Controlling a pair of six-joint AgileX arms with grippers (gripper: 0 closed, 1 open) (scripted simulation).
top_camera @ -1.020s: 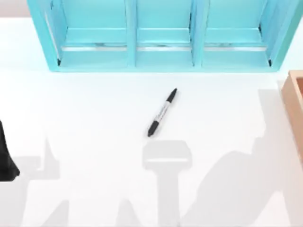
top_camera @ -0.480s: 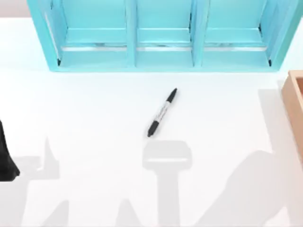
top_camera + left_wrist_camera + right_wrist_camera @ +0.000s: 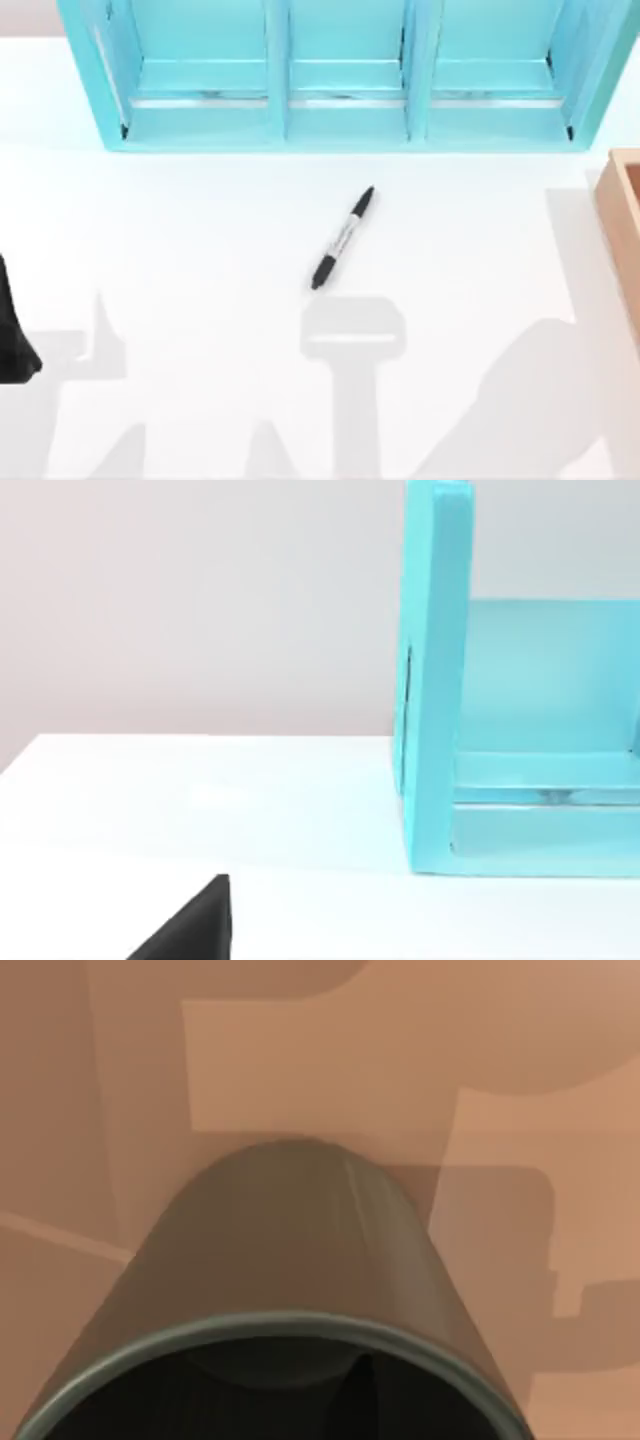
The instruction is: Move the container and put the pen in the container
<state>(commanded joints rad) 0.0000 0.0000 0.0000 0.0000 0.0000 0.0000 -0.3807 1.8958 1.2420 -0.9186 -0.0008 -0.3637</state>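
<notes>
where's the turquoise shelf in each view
Top view: the shelf runs along the far edge of the table, beyond the pen.
Left wrist view: one end of the shelf stands on the white table.
Right wrist view: not in it; the container lies against tan wood.
Shared landmark: the shelf's end wall, seen from above and from the left wrist.

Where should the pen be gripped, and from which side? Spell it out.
Grip the pen on its grey-white middle barrel, coming straight down, jaws set across its slanted axis. It lies flat on the open white table, apart from the turquoise shelf unit, so probably nothing blocks a top approach.
</notes>
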